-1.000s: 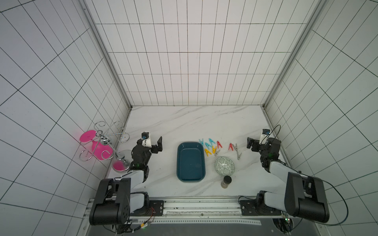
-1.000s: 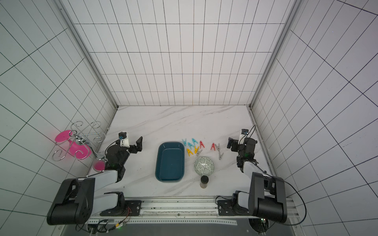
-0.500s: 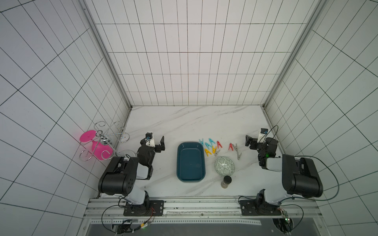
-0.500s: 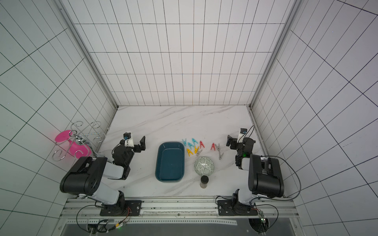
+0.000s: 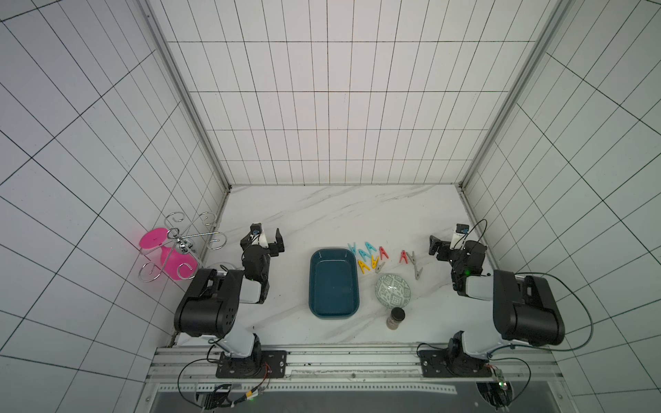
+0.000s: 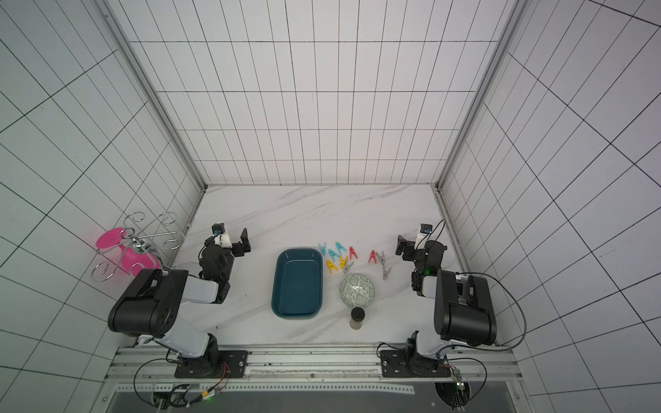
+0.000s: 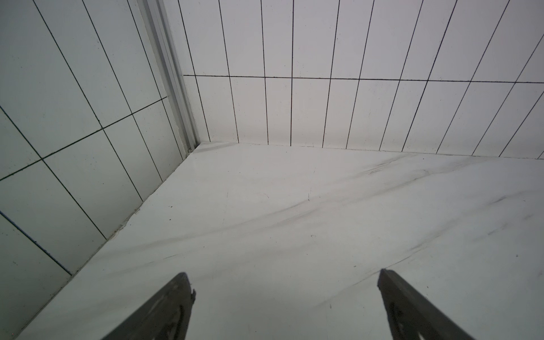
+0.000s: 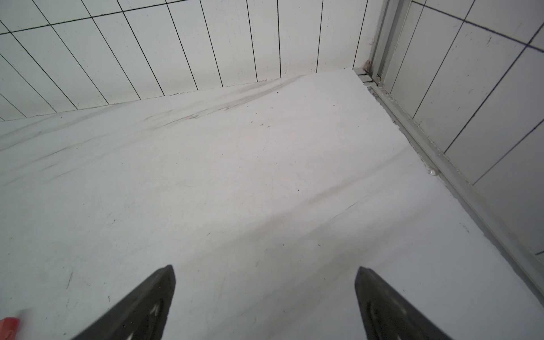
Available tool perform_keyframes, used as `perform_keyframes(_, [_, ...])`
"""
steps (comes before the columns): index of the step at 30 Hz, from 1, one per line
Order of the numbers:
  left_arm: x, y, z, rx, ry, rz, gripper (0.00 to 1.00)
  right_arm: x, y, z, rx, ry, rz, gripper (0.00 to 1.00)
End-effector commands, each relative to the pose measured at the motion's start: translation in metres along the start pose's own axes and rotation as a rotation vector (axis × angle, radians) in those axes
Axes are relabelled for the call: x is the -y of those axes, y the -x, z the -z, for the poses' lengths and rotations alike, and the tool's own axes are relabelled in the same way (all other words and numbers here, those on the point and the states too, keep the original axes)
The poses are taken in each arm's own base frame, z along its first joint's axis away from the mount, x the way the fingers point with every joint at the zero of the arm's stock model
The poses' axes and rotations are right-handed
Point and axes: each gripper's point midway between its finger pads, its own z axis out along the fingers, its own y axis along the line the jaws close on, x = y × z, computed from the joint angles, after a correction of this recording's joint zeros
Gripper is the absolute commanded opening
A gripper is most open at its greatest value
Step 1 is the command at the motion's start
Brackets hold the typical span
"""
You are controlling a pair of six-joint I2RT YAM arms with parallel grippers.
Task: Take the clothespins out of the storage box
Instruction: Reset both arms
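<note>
The dark teal storage box lies mid-table with nothing in it. Several clothespins lie on the marble to its right: blue, yellow, red and grey. My left gripper hangs open left of the box, over bare marble. My right gripper hangs open right of the clothespins. A red clothespin's tip shows at the edge of the right wrist view.
A green-white patterned bowl stands right of the box, just in front of the clothespins, with a small dark-lidded jar in front of it. A wire rack with pink discs stands by the left wall. Tiled walls close three sides.
Both arms have folded, their big elbow links swinging up and inward. The grippers stay almost where they were, a little farther back, still open.
</note>
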Motion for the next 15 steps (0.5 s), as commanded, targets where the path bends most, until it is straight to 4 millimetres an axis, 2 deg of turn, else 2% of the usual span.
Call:
perform_keyframes(1, [-0.006, 0.0, -0.004, -0.024, 0.04, 0.016, 0.99, -0.001, 0.003, 0.0, 0.012, 0.018, 0.007, 0.99])
perform_keyframes(6, [-0.013, -0.005, -0.013, -0.107, 0.066, 0.044, 0.99, -0.001, 0.003, 0.0, 0.01, 0.021, 0.008, 0.99])
perform_keyframes(15, [-0.014, -0.006, -0.016, -0.119, 0.049, 0.054, 0.99, -0.001, 0.003, 0.0, 0.01, 0.02, 0.008, 0.99])
